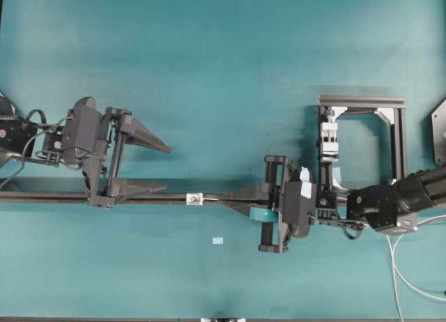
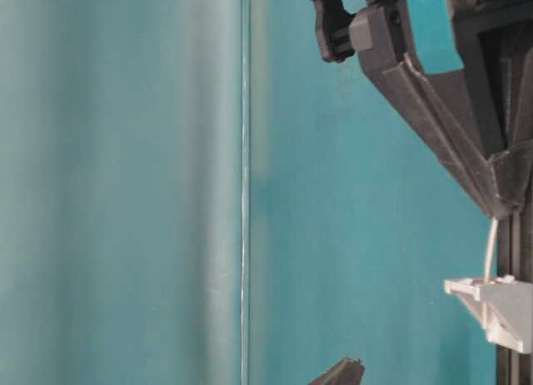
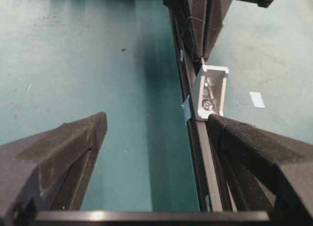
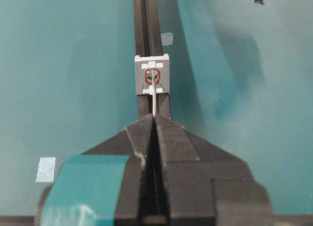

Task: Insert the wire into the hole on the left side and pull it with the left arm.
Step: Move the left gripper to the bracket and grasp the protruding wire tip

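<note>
My right gripper, the one with teal tape, is shut on the wire. A short pale stretch of wire runs from its fingertips to the hole in the small silver-white fitting, and its end sits past the hole, inside the fitting. The fitting is fixed on a black rail. My left gripper is open just left of the fitting, and one finger lies along the rail about a fitting's width short of the fitting. Nothing is between its fingers. No wire shows on the fitting's left side.
The black rail crosses the teal table from the left edge. At right stands an aluminium frame with a white clamp block. Slack wire loops lie at lower right. A pale tape patch lies below the fitting.
</note>
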Robot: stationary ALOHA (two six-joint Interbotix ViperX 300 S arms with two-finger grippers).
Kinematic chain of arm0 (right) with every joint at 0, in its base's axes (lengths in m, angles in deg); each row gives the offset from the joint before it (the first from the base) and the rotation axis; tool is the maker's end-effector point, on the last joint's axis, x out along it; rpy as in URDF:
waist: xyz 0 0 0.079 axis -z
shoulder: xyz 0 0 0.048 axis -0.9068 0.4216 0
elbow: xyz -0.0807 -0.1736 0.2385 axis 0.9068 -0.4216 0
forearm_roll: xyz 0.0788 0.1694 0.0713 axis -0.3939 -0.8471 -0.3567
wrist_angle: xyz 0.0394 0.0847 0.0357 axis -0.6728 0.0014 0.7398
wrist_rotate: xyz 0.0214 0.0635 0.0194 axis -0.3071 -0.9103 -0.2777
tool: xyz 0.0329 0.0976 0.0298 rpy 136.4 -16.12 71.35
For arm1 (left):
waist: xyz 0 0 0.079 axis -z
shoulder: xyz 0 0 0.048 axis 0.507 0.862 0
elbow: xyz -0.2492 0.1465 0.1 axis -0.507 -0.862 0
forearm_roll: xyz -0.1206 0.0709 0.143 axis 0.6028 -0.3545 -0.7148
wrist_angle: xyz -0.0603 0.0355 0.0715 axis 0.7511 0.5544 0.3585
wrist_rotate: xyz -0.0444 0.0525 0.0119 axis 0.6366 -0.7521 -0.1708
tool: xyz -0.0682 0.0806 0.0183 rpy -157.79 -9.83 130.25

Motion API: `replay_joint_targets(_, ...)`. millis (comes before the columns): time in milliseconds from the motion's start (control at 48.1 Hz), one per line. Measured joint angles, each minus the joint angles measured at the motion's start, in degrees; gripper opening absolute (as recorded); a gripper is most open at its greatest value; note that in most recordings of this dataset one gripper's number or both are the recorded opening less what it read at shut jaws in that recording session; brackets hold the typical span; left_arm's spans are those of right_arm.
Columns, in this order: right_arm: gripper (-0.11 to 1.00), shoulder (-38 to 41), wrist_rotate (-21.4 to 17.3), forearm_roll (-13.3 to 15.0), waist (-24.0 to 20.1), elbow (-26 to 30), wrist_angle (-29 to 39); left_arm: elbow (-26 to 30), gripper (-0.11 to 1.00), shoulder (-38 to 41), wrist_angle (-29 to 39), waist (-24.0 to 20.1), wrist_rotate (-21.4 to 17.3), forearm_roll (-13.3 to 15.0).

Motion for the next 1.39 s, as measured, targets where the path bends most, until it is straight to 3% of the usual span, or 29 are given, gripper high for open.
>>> replay_joint_targets(1018,0.05,1.8,0.3,0.1,1.1,3.3,0.1,0.8,0.64,0.0,4.0,0.0,0.4,0.0)
replay_joint_targets(1391,0.05,1.8,0.3,0.8,1.7,3.9,1.7,3.7,0.63,-0.3,10.2,0.8,7.6,-0.3)
